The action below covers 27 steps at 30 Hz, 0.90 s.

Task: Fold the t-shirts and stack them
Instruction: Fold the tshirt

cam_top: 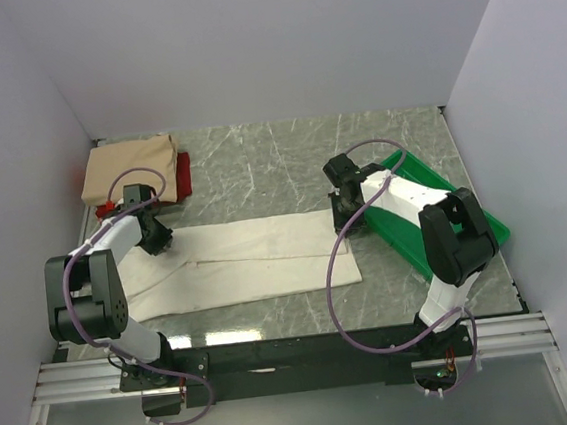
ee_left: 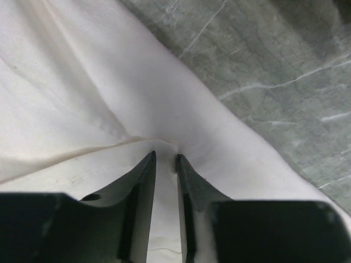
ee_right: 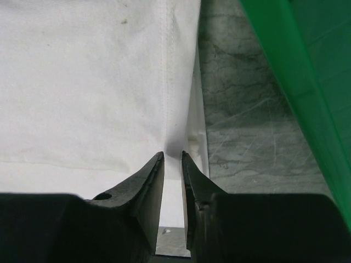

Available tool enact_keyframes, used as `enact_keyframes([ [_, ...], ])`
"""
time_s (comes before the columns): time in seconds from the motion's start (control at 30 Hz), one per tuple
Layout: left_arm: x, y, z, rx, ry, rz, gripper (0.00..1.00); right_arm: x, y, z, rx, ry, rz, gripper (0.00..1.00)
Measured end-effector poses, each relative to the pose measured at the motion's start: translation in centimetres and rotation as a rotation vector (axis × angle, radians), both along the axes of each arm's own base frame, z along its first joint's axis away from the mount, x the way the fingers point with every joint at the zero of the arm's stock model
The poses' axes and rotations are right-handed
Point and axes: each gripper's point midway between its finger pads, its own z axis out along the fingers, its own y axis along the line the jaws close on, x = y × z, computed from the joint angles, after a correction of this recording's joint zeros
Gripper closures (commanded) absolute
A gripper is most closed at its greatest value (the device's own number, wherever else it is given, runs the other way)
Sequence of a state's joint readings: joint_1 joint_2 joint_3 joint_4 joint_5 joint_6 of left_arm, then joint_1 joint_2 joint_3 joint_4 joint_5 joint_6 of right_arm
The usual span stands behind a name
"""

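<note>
The cream shirt (cam_top: 238, 262) lies in one long band across the counter (cam_top: 259, 165), and that length is the big worry: if the two ends rise unevenly, the middle can sag, drag on the stone and let the lengthwise fold slide open. Next, the tray (cam_top: 491, 225) sits just beside the shirt's right end, and its rim shows close in the right wrist view, so a wide swing on that side could knock it or snag cloth on it. In the far left corner the tan shirt (cam_top: 128, 167) rests folded on the red shirt (cam_top: 181, 174); a sloppy carry over there could shove that pile askew. Now the grips. The left hand (ee_left: 165, 158) is closing on a small ridge of cream cloth near the far edge, a thin bite, and it may catch only the top layer, so the layers could part on the lift. The right hand (ee_right: 173, 155) is still part open at the hem at the right end, very near the corner, where a tug could pull a pinch free.
</note>
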<state>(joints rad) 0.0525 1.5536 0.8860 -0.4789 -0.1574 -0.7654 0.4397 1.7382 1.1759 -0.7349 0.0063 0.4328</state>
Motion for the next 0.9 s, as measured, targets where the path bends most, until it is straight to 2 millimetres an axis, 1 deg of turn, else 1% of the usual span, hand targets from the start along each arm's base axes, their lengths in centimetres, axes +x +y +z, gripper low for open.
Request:
enact_keyframes([
  [0.03,0.0,0.0,0.0,-0.001,-0.001,0.0,0.83,0.0,0.0,0.0,0.0,0.0,0.0,0.74],
  [0.1,0.0,-0.1,0.0,-0.003,0.0,0.001,0.9,0.0,0.0,0.0,0.0,-0.001,0.0,0.74],
  [0.13,0.0,-0.1,0.0,-0.003,-0.001,0.002,0.97,0.0,0.0,0.0,0.0,-0.001,0.0,0.74],
  [0.17,0.0,-0.2,0.0,-0.004,-0.001,0.003,0.99,0.0,0.0,0.0,0.0,-0.001,0.0,0.74],
  [0.37,-0.2,-0.2,0.0,-0.004,0.008,0.0,1.0,0.0,0.0,0.0,0.0,-0.001,0.0,0.74],
  [0.5,-0.9,-0.6,0.1,-0.007,0.026,-0.004,1.0,0.0,0.0,0.0,0.0,-0.001,0.0,0.74],
  [0.57,-1.3,-0.9,0.7,-0.009,0.026,-0.002,1.0,0.0,0.0,0.0,0.0,-0.001,0.0,0.74],
  [0.7,-1.9,-1.4,2.7,-0.024,-0.021,0.02,0.99,0.0,0.0,0.0,0.001,-0.002,0.001,0.74],
  [0.8,-2.9,-1.7,3.3,-0.039,-0.039,0.041,1.0,0.0,0.2,0.0,0.01,0.002,0.006,0.74],
  [0.9,-4.4,-2.0,2.7,-0.053,-0.024,0.06,1.0,-0.1,0.3,0.0,0.017,0.005,0.011,0.74],
])
